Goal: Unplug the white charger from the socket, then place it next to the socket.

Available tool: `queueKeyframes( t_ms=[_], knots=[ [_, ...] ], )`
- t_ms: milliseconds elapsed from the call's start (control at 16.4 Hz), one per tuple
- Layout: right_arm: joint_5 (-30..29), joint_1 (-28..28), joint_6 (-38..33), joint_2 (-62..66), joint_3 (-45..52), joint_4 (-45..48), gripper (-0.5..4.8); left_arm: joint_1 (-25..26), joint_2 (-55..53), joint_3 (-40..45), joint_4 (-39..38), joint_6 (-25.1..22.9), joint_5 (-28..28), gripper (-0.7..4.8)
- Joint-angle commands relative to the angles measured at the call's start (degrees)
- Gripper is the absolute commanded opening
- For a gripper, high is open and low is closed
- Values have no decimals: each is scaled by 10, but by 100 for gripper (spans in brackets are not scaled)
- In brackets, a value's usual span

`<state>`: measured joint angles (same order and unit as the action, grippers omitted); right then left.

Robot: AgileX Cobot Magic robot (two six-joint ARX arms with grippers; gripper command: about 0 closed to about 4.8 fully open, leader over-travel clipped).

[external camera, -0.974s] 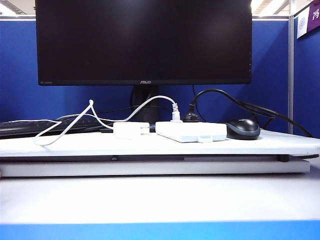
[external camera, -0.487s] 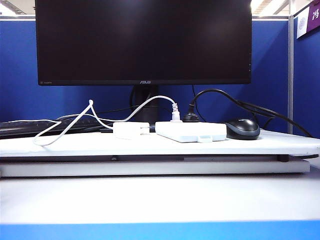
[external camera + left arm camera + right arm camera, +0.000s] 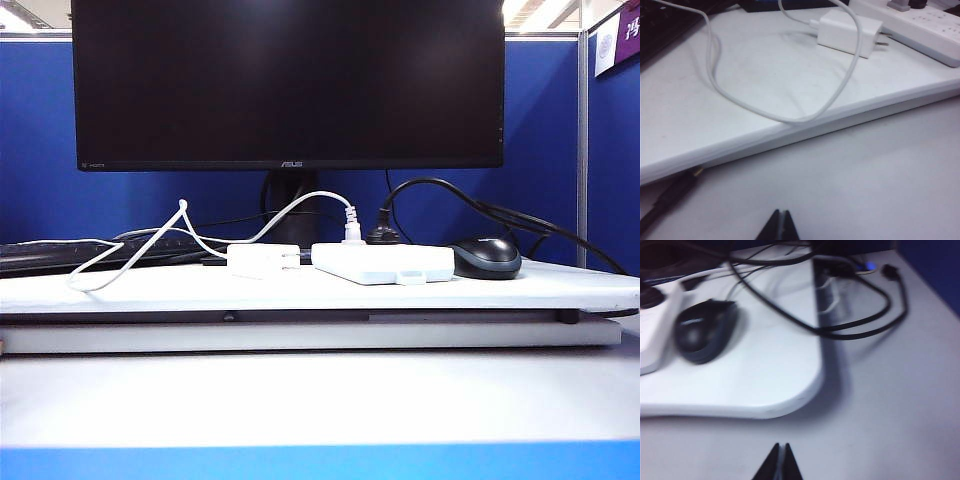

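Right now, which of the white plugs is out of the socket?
The white charger, lying beside the socket with prongs bare; the small white plug stands plugged in.

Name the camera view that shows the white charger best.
The left wrist view: the white charger lies unplugged, its prongs facing the socket. The exterior view shows it small and side-on. The right wrist view misses it.

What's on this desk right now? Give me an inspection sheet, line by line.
Surface: white raised board, on a pale table.
Job's things: white charger unplugged, prongs out, lying beside the socket.
Clutter: black mouse, keyboard.
Grippers: left gripper and right gripper both shut, empty, low over the table, off the board.
Cables: white charger cord looped on the board; black cables behind the mouse.
Surroundings: monitor, blue partition.
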<state>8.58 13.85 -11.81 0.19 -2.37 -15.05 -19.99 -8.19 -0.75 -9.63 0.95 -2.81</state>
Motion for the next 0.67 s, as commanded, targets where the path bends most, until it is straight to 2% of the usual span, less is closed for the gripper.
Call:
queueKeyframes(
  t_ms=[61,304,670],
  knots=[
    [-23,0,-2,-1,0,-6,-7,43,0,3,0,-1,0,-5],
    [-47,-1,-2,-1,0,-9,-7,142,0,3,-2,-1,7,-5],
    [-74,0,-2,-1,-1,-9,-7,139,0,3,-1,-1,3,-5]
  ],
)
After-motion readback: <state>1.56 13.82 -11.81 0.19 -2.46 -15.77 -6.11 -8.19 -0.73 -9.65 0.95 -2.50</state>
